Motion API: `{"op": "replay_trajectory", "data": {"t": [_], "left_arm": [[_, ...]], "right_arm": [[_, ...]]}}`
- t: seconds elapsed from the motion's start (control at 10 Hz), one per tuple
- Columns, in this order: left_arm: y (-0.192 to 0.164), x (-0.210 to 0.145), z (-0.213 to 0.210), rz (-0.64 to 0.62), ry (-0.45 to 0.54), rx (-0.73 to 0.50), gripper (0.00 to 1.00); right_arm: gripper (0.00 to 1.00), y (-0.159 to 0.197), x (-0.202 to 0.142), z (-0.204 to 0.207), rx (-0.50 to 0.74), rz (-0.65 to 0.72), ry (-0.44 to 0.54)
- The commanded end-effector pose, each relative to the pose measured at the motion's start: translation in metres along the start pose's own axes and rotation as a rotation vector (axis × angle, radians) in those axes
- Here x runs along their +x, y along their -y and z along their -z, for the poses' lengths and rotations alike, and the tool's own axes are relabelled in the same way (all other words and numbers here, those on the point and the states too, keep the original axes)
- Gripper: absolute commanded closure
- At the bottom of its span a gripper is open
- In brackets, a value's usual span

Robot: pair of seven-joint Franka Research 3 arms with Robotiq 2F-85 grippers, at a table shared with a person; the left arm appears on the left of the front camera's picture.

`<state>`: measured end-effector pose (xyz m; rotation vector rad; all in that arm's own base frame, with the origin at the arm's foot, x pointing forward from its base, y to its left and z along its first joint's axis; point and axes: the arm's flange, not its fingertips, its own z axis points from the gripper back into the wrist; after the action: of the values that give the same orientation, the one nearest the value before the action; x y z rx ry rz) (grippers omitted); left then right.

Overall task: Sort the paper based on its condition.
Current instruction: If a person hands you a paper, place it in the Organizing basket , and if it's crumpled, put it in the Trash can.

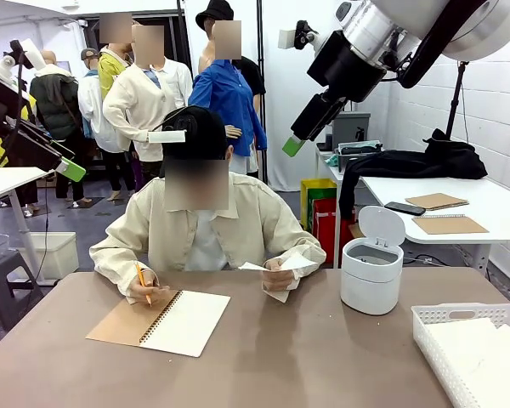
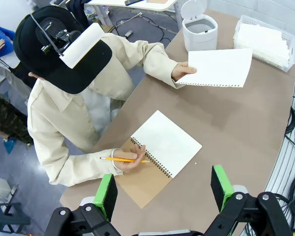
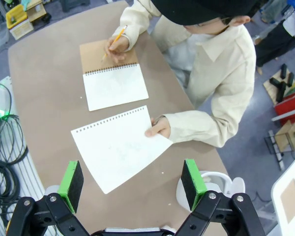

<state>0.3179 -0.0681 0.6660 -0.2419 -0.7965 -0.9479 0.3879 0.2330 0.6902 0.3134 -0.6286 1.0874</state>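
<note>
Empty, wide open: right claw, left claw. The person's hand grips the paper sheet at three o'clock; snatching could crumple it.

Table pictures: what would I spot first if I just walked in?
Probably the person across the table, one hand holding out a white sheet of paper. The other hand rests a pencil on an open notebook, while the left gripper and right gripper hang open above.

A smooth white sheet of paper, punched holes along one edge, is held by its side in a hand, just beside the notebook.
</note>
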Motion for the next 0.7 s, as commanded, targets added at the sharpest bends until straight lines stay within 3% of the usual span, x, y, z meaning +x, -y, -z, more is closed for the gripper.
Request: {"op": "replay_trajectory", "data": {"t": [0.0, 0.3, 0.6], "left_arm": [[-0.001, 0.000, -0.001, -0.001, 0.003, -0.002, 0.00], [-0.001, 0.000, -0.001, -0.001, 0.003, -0.002, 0.00], [-0.001, 0.000, -0.001, -0.001, 0.003, -0.002, 0.00]], "right_arm": [[0.00, 0.000, 0.000, 0.001, -0.005, -0.005, -0.007], [0.00, 0.000, 0.000, 0.000, 0.000, 0.000, 0.000], [0.00, 0.004, -0.021, 0.009, 0.053, 0.227, -0.105]]}}
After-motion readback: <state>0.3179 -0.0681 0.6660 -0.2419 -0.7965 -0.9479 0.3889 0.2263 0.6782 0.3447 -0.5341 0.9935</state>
